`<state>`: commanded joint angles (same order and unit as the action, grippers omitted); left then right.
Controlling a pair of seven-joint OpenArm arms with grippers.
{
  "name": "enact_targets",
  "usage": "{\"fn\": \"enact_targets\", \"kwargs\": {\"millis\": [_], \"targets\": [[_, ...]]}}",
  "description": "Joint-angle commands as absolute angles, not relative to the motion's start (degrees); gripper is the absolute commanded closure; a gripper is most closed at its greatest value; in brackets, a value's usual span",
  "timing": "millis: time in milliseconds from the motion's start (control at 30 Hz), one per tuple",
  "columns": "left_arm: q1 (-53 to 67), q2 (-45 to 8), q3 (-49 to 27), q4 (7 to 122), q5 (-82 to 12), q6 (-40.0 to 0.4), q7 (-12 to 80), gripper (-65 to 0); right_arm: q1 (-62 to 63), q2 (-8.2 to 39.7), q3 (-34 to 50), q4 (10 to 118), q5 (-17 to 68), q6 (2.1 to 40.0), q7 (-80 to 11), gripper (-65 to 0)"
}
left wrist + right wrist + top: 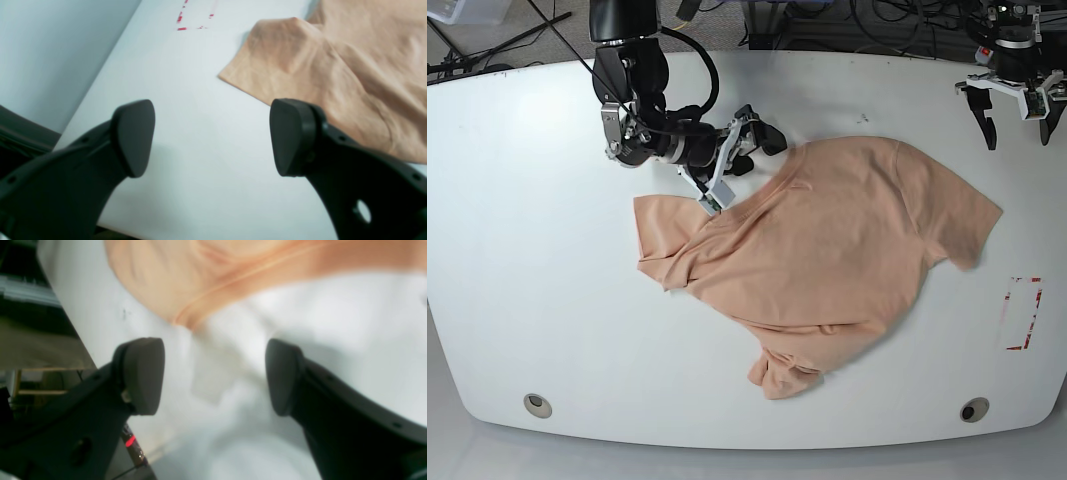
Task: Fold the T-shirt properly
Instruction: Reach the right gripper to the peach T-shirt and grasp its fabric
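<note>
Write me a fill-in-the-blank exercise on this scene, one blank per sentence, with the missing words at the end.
The T-shirt lies on a table whose top is colored ____.
Of the left gripper and the right gripper, the one nearer the T-shirt is the ____ one.
The jaws of both grippers are not shut but ____.
The marks on the table are colored ____.

Missing words: white; right; open; red.

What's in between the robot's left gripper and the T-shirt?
Just bare white tabletop. The base view shows it between the left gripper and the T-shirt.
</note>
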<state>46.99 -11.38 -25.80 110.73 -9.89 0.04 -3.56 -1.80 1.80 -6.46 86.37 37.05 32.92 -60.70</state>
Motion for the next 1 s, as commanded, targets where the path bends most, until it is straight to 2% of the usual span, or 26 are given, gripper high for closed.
{"fn": "enact_targets", "kwargs": {"millis": [267,500,733,1000], "targets": [[47.0,-11.3,-25.7,110.7,-9.8,0.0,-3.6,-50.6,1.4,2.4,-14.5,80.1,37.1,32.6,-56.7,-45.3],[47.0,-11.3,-25.6,110.6,-9.8,0.0,-3.6,-50.6,1.8,2.9,-18.7,78.5,37.1,25.6,-51.0,-45.3],[47.1,-11.3,-25.6,110.4,-9.8,0.0,-3.6,-50.6,1.3,3.2,-18.5,78.5,37.1,23.0,-47.8,-45.2],[47.3,-11.3,-25.6,109.6,-9.8,0.0,-3.6,-50.6,0.6,3.2,-18.4,78.4,37.1,17.3,-44.0,-44.2]]}}
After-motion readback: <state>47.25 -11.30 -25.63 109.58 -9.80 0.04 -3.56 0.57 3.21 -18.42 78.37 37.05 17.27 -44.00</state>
